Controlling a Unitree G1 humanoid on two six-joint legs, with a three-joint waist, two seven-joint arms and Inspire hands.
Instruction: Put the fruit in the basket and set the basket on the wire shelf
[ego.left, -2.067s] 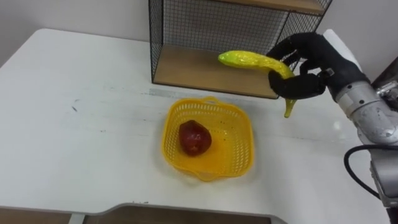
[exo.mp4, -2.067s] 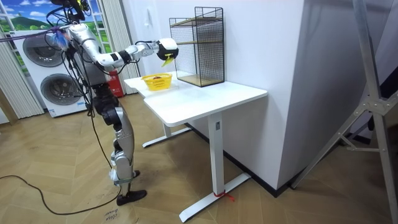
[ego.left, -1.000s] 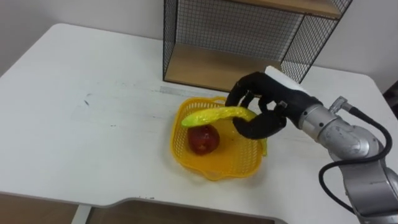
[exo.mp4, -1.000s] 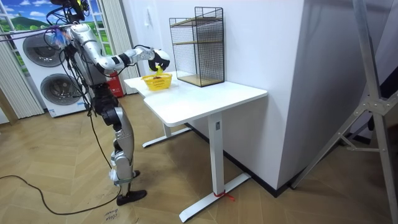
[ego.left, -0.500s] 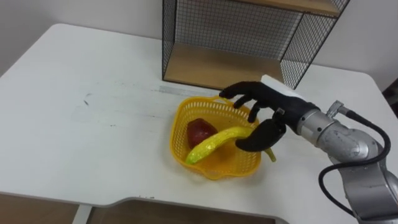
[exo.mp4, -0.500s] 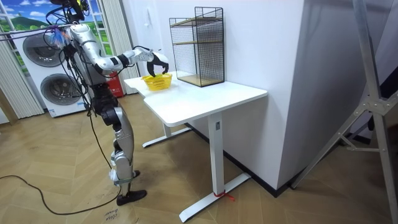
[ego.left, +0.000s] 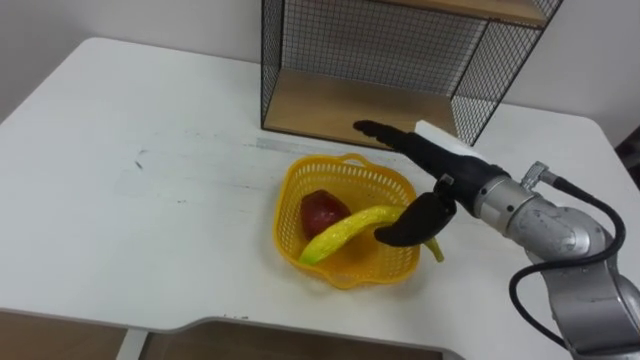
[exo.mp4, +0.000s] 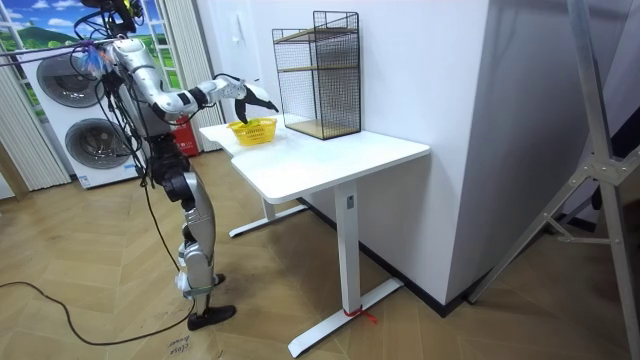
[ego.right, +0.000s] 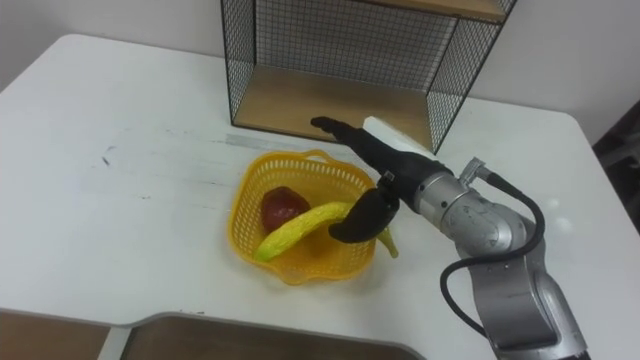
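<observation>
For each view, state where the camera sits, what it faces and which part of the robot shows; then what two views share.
Left eye view: on the head, looking down at the yellow plastic basket; right hand and forearm show.
Right eye view: same head, slightly rightward; same hand.
Room view: across the room, facing the white table; whole robot shows.
All share the basket and black wire shelf.

A yellow mesh basket (ego.left: 291, 228) stands at 6 o'clock of the black wire shelf (ego.left: 330, 112), holding a red apple (ego.left: 320, 211) at 10 o'clock and a banana (ego.left: 343, 233) slanting from 7 to 3 o'clock.
</observation>
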